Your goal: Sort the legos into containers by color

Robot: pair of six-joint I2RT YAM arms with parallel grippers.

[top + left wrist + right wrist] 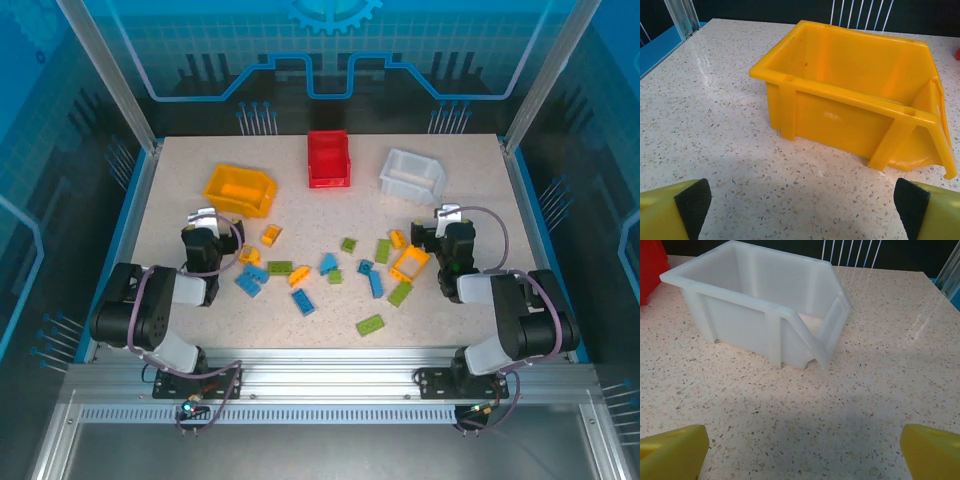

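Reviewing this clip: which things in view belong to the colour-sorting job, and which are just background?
Part of the job:
- yellow-orange bin, red bin, white bin
- blue legos, green legos, yellow-orange legos, all loose on the table

Just background:
- speckled table
- aluminium rail
- blue enclosure panel

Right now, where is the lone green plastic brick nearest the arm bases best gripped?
Grip the green rectangular plastic brick across its narrow width, on the two long side walls, coming straight down from above. It lies flat and angled on the speckled table, apart from other bricks.
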